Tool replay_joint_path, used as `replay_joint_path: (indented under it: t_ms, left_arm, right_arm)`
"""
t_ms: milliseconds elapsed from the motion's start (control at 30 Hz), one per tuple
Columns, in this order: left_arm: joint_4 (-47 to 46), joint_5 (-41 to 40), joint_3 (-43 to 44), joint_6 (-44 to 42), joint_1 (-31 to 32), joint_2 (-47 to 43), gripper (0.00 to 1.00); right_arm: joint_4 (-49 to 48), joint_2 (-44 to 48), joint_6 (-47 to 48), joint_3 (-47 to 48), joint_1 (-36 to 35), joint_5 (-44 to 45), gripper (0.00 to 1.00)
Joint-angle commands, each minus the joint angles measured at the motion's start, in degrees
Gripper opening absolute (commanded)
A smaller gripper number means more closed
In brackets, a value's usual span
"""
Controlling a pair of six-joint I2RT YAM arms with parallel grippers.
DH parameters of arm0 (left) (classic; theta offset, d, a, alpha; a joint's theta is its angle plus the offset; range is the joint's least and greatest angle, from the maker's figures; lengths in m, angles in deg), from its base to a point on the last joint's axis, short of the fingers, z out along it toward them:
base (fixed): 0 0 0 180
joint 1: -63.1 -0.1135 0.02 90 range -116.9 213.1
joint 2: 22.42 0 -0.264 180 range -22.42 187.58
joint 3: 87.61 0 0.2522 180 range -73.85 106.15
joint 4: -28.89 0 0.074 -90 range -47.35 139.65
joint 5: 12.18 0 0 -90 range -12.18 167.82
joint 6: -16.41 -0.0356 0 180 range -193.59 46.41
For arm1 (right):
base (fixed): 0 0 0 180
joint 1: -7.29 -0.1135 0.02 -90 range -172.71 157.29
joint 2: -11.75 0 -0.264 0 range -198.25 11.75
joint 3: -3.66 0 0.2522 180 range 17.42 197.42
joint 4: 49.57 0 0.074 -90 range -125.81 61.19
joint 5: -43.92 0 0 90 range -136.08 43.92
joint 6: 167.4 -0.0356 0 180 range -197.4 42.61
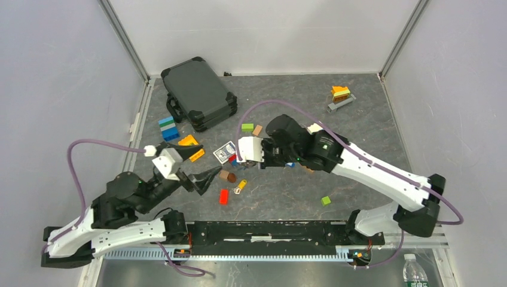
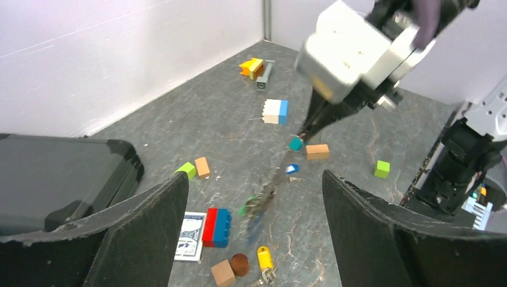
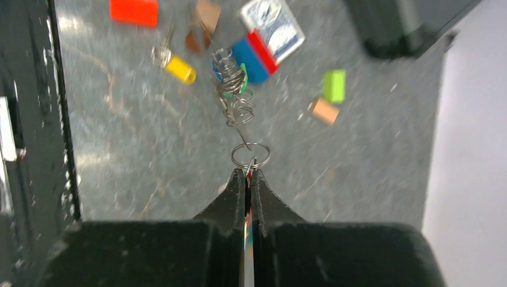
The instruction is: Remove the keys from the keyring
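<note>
My right gripper [image 3: 249,172] is shut on the end of the thin grey keyring [image 3: 241,128], with a small round ring at its fingertips. The keyring hangs off the table with a bunch of keys [image 3: 233,78] at its lower end. In the left wrist view the keyring [image 2: 278,173] is blurred, with green and blue key heads [image 2: 256,207] at the bottom. A yellow key [image 2: 265,258] and a blue key [image 2: 292,168] lie loose on the table. My left gripper [image 2: 263,239] is open and empty, just short of the hanging keys, also in the top view [image 1: 203,166].
A red-blue brick [image 2: 216,227], a card box [image 2: 190,237], a wooden cube and a brown disc [image 2: 239,263] lie under the keys. A black case [image 1: 199,92] stands at the back left. Loose bricks are scattered about, among them a red one [image 1: 224,197] and a green one [image 1: 326,200].
</note>
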Motion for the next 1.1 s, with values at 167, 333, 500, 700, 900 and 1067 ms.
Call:
replay_joint_path:
  t_ms: [167,333,500,700,900,1067]
  left_arm:
    - [5.3,-7.4,1.3,3.5,0.2,-6.7,0.85]
    - [7.6,-8.3,2.0,3.3,0.2,-6.2,0.84]
    - [9.2,-9.5,2.3,3.3,0.2,-5.8,0.84]
    - [9.2,-11.8,1.6,2.9,0.2,-7.6,0.83]
    - [8.4,-10.5,1.2,2.2,0.2,-9.8,0.75]
    - [8.1,-10.2,0.3,2.6,0.2,-11.1,0.74]
  right_arm:
    - [20.1,-8.9,-9.5,5.4,-0.2,30.4,0.00]
    - [22.5,-12.3,-8.8,4.0,-0.2,48.6,0.00]
    - [19.4,-12.0,-4.4,-1.9,-0.2,50.7,0.00]
    - [14.8,-10.0,-0.6,-4.8,-0.4,40.8,0.00]
    - [13.2,-8.0,2.1,-7.0,-0.6,21.6,0.00]
    - [17.3,-8.9,2.3,-6.7,-0.7,23.8,0.00]
